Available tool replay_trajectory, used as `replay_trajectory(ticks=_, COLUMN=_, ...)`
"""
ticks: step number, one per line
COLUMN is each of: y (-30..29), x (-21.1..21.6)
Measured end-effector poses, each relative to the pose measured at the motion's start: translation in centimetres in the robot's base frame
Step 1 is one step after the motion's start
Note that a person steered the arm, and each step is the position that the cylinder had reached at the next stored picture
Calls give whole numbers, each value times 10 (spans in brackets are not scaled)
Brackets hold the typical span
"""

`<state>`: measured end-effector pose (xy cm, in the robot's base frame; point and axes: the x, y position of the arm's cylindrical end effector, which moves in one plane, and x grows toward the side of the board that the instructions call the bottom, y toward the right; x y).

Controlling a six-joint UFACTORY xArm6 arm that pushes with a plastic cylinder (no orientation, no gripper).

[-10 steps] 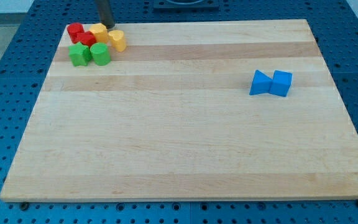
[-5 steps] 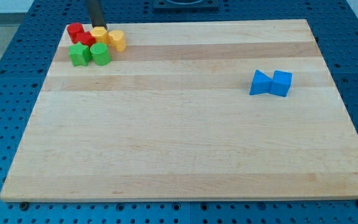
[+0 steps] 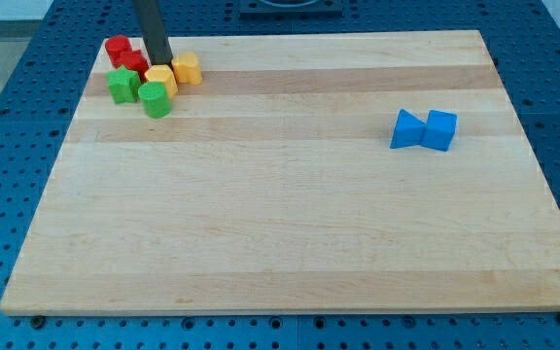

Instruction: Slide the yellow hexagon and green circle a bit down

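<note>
The yellow hexagon [image 3: 161, 78] sits near the board's top left corner with the green circle [image 3: 156, 99] touching its lower edge. My tip [image 3: 159, 61] stands right at the hexagon's upper edge, between the red blocks and the other yellow block. The rod rises out of the view's top.
A green star-like block [image 3: 122, 85] lies left of the circle. Two red blocks [image 3: 118, 49] [image 3: 135, 63] sit at the top left corner. Another yellow block [image 3: 187, 68] lies right of my tip. Two blue blocks [image 3: 408, 129] [image 3: 441, 129] touch at the right.
My tip moved down the view and slightly left into the cluster. The yellow hexagon and the green circle slid down; the circle now sits lower than the green star block.
</note>
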<state>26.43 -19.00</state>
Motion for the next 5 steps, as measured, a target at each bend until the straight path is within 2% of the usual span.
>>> replay_trajectory(ticks=5, y=0, x=32)
